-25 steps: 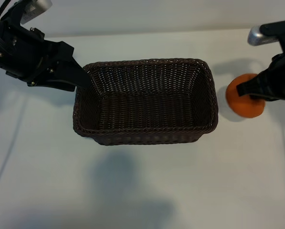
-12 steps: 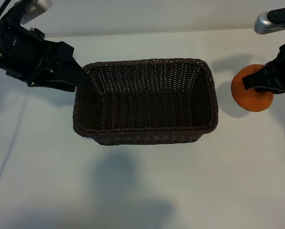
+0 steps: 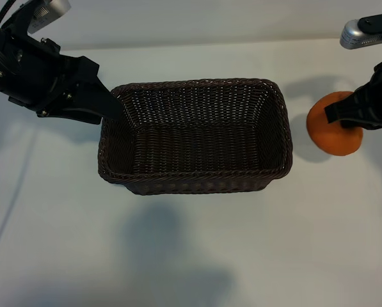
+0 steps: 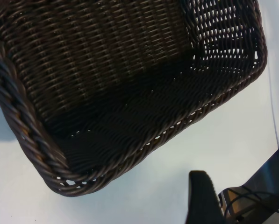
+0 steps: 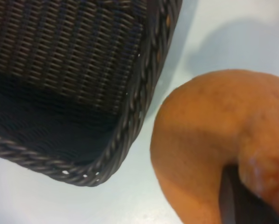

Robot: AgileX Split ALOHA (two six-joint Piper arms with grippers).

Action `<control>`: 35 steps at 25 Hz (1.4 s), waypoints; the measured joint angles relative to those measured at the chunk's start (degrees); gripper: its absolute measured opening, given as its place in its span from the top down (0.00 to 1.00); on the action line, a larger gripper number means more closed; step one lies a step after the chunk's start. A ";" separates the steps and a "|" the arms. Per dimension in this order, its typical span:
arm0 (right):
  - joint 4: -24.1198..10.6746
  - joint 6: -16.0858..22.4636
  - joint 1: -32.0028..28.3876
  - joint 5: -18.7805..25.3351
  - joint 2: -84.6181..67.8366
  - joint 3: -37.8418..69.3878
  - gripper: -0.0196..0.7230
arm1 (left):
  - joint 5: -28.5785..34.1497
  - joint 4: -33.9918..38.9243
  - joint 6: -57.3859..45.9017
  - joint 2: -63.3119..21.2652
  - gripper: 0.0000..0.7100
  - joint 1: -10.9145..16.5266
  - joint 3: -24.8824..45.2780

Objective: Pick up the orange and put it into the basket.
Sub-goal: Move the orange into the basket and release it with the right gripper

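Observation:
The orange (image 3: 328, 135) hangs a little above the table, right of the basket (image 3: 197, 83), with its shadow on the table between them. My right gripper (image 3: 336, 115) is shut on the orange from above. In the right wrist view the orange (image 5: 200, 140) fills the near side, a dark finger (image 5: 232, 198) presses into it, and the basket's corner (image 5: 144, 93) lies just beside it. My left gripper (image 3: 111, 105) stands open at the basket's far left corner. In the left wrist view one finger (image 4: 202, 196) shows outside the woven rim (image 4: 214, 100). The basket holds nothing.
The white table (image 3: 191, 256) spreads wide in front of the basket. A thin shadow (image 3: 11, 198) runs along the table's left side. The left arm's body (image 3: 37, 70) reaches in from the far left corner.
The right gripper has carried the orange slightly up and to the right, then eased back a little. The left arm and the basket have stayed still.

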 joint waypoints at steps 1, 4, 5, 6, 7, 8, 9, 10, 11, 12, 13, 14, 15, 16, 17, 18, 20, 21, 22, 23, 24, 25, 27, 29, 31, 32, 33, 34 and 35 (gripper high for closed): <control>0.24 0.00 0.00 0.05 0.00 0.00 0.92 | 0.00 0.00 0.00 0.00 0.36 0.00 0.00; 0.51 0.08 0.00 0.12 0.00 -0.04 0.92 | 0.00 0.00 0.00 0.00 0.36 0.00 0.00; 0.62 0.08 0.00 0.12 0.00 -0.04 0.92 | 0.00 0.00 0.00 0.00 0.36 0.00 0.00; 0.73 0.08 0.00 0.18 0.00 -0.06 0.92 | 0.00 0.00 0.00 0.00 0.36 0.00 0.00; 0.81 0.08 0.00 0.18 0.00 -0.11 0.92 | 0.00 0.00 0.00 0.00 0.36 0.00 0.00; 0.87 0.08 0.00 0.36 0.00 -0.30 0.92 | 0.00 0.00 0.00 0.00 0.36 0.00 0.00; 0.94 0.08 0.00 0.60 0.00 -0.57 0.92 | 0.00 0.00 0.00 0.00 0.36 0.00 0.00; 1.00 0.08 0.00 0.88 0.00 -1.06 0.92 | 0.00 0.00 0.00 0.00 0.36 0.00 0.00; 1.25 0.08 0.00 1.12 0.00 -1.60 0.92 | 0.00 0.00 0.22 0.00 0.36 0.00 0.00; 1.38 0.08 0.00 1.23 0.00 -2.08 0.92 | 0.00 0.00 0.30 0.00 0.36 0.00 0.00; 1.53 0.08 0.00 1.28 0.00 -2.60 0.92 | 0.02 0.00 0.30 0.00 0.36 0.00 0.00; 1.59 0.08 0.00 1.28 0.00 -2.88 0.92 | 0.02 0.00 0.30 0.00 0.36 0.00 0.00; 1.65 0.08 0.00 1.22 0.00 -3.02 0.92 | 0.02 0.00 0.30 0.00 0.36 0.00 0.00; 1.78 0.02 0.00 1.22 0.00 -3.02 0.92 | 0.02 0.00 0.30 0.00 0.36 0.00 0.00; 1.80 -0.04 0.00 1.29 0.00 -3.02 0.92 | 0.02 0.00 0.30 0.00 0.36 0.00 0.00; 1.80 -0.04 0.00 1.29 0.00 -3.02 0.92 | 0.02 0.00 0.30 0.00 0.36 0.00 0.00; 1.87 -0.10 0.00 1.29 0.00 -3.02 0.92 | 0.02 0.00 0.30 0.00 0.36 0.00 0.00; 1.93 -0.22 0.00 1.29 0.00 -3.02 0.92 | 0.02 0.00 0.30 0.00 0.36 0.00 0.00; 2.01 -0.48 0.00 1.29 0.00 -3.02 0.92 | 0.02 0.00 0.30 0.00 0.36 0.00 0.00; 2.15 -0.67 0.00 1.29 0.00 -3.02 0.92 | 0.02 0.00 0.35 0.00 0.36 0.00 0.00; 2.34 -1.03 0.07 1.29 0.00 -3.02 0.92 | 0.02 0.00 0.47 0.00 0.36 0.00 0.00; 2.39 -1.29 0.34 1.29 0.00 -3.02 0.92 | 0.02 0.00 0.54 0.00 0.36 0.00 0.00; 2.39 -1.46 1.86 0.94 0.00 -3.02 0.92 | 0.02 0.00 0.65 0.00 0.36 0.00 0.00; 2.39 -1.52 4.37 -0.09 0.00 -3.02 0.92 | 0.02 0.00 0.65 0.00 0.36 0.00 0.00; 2.51 -1.52 6.94 -1.30 0.23 -3.19 0.92 | 0.02 0.00 0.65 0.00 0.36 0.00 0.00; 2.64 -1.40 8.29 -1.91 0.62 -3.39 0.92 | 0.02 0.00 0.67 0.00 0.36 0.00 0.00; 2.70 -1.27 9.41 -2.54 1.06 -3.53 0.92 | 0.02 0.00 0.72 0.00 0.36 0.00 0.00; 2.85 -1.13 10.69 -3.05 1.83 -3.68 0.92 | 0.02 0.00 0.82 0.00 0.36 0.00 0.00; 2.85 -1.04 11.93 -3.43 2.75 -3.95 0.92 | 0.02 0.00 0.82 0.00 0.36 0.00 0.00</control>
